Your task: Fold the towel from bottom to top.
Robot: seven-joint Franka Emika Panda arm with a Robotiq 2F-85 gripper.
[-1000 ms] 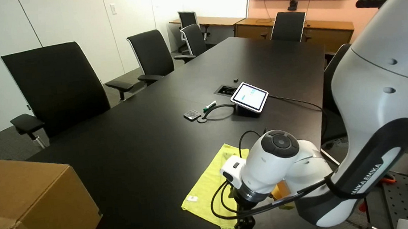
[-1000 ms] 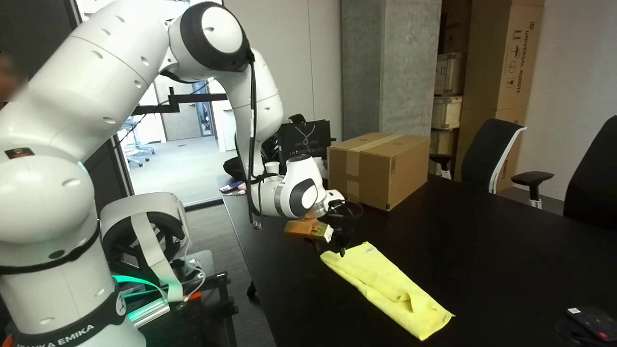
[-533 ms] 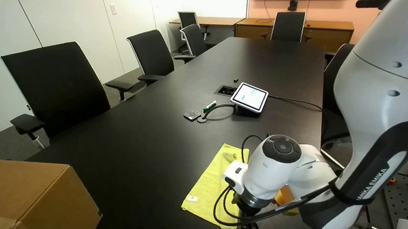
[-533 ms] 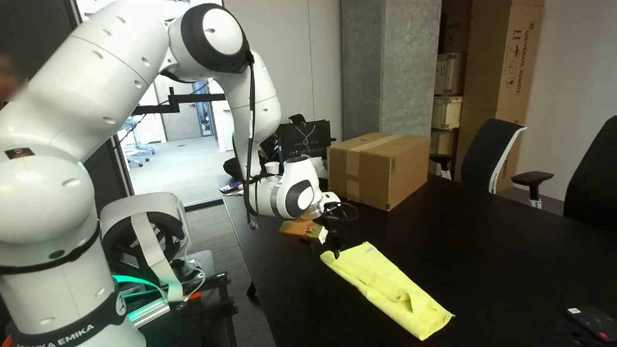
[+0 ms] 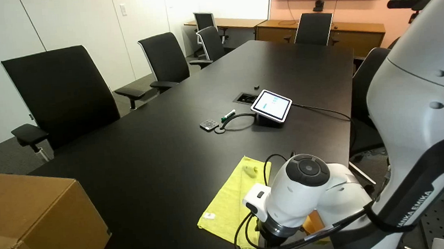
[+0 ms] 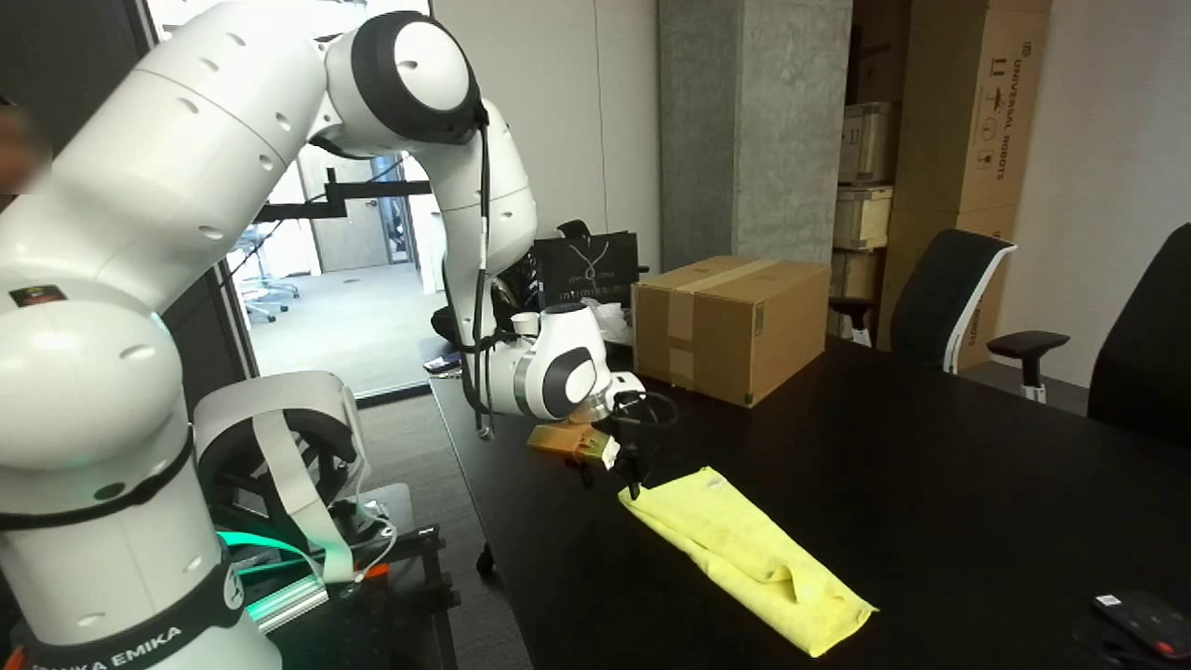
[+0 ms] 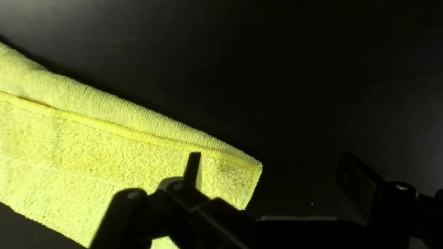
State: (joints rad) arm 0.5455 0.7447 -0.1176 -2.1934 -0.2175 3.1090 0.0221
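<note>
The yellow towel (image 5: pixel 228 209) lies on the dark table as a long strip, with a small wrinkle near one end and a white tag at a corner. It shows in both exterior views (image 6: pixel 744 544). In the wrist view the towel (image 7: pixel 104 148) has a hemmed edge lying along a ribbed, rolled-over side. My gripper (image 7: pixel 271 155) is open and empty. Its left finger is over the towel's end corner and its right finger is past the end, over bare table. In an exterior view the gripper (image 6: pixel 611 484) is low at the towel's end; whether it touches is unclear.
A cardboard box (image 6: pixel 735 326) stands on the table (image 5: pixel 160 145). A tablet on a stand (image 5: pixel 272 105), a marker (image 5: pixel 228 115) and a small square pad (image 5: pixel 209 125) lie farther along. A dark device (image 6: pixel 1149 622) lies near the towel's far end. Chairs line the table.
The arm and gripper have moved a little along and off the towel's end, toward the table's robot-side edge. The towel has not moved.
</note>
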